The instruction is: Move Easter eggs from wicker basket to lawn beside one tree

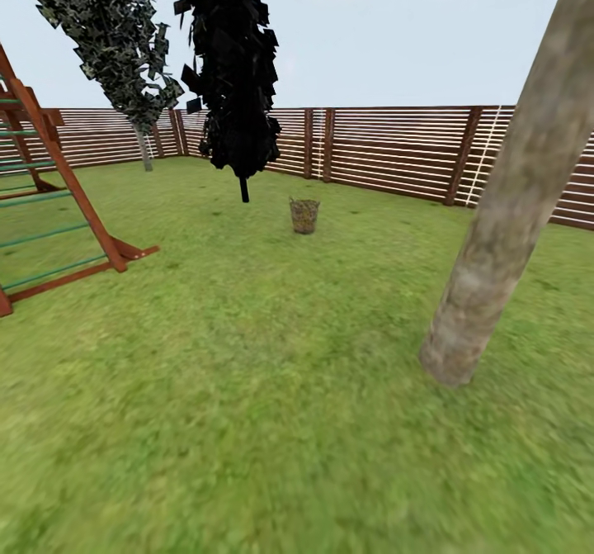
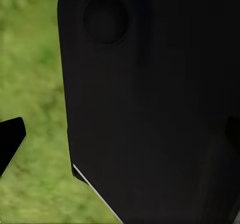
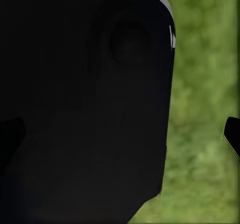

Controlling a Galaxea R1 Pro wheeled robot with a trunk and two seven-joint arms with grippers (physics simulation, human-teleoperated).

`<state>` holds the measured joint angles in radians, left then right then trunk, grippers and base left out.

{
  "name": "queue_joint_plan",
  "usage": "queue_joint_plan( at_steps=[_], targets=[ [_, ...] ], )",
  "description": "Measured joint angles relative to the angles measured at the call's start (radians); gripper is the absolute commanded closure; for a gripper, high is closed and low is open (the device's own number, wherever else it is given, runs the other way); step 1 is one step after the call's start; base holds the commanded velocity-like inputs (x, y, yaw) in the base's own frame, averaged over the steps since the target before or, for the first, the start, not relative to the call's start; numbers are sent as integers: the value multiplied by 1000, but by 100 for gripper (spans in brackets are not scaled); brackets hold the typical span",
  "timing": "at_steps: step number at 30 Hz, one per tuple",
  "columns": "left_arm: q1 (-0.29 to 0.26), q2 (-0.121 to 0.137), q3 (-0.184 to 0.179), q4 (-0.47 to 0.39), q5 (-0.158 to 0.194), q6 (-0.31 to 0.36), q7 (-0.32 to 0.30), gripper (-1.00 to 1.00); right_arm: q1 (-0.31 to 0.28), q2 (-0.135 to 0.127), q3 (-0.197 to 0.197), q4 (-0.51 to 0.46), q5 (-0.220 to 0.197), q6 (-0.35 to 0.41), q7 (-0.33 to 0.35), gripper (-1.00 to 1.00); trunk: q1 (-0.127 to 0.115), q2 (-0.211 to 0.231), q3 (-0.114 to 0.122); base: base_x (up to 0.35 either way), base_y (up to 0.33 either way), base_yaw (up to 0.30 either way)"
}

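I see the basket (image 1: 304,215) upright on the lawn (image 1: 247,389), brown open weave, contents not discernible. The tree (image 1: 511,207) has a thick pale mottled trunk that leans. Neither lies near any finger. A slat fence encloses the garden (image 1: 388,151).

The lawn (image 1: 247,389) is mottled green, the wicker basket (image 1: 304,215) brown open-weave, the tree (image 1: 511,207) trunk pale grey-tan mottled, the fence (image 1: 388,149) brown horizontal-slatted.

Your left gripper (image 2: 120,139) and right gripper (image 3: 120,134) each face a black body panel; fingertips (image 2: 10,139) (image 3: 232,131) sit at the frame edges, wide apart.
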<state>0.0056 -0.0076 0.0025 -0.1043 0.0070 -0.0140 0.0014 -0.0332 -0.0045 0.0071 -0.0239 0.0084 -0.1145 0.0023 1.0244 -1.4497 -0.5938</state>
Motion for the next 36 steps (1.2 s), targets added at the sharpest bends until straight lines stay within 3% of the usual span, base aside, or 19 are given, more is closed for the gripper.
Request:
queue_joint_plan(
  at_steps=[21, 36],
  targets=[
    [0, 0, 0, 0, 0, 0, 0, -100, 0, -3, -1, 0, -1, 0, 0, -100, 0, 0, 0, 336, 0, -5],
    [0, 0, 0, 0, 0, 0, 0, -100, 0, -3, 0, 0, -1, 0, 0, -100, 0, 0, 0, 336, 0, -158]
  ],
)
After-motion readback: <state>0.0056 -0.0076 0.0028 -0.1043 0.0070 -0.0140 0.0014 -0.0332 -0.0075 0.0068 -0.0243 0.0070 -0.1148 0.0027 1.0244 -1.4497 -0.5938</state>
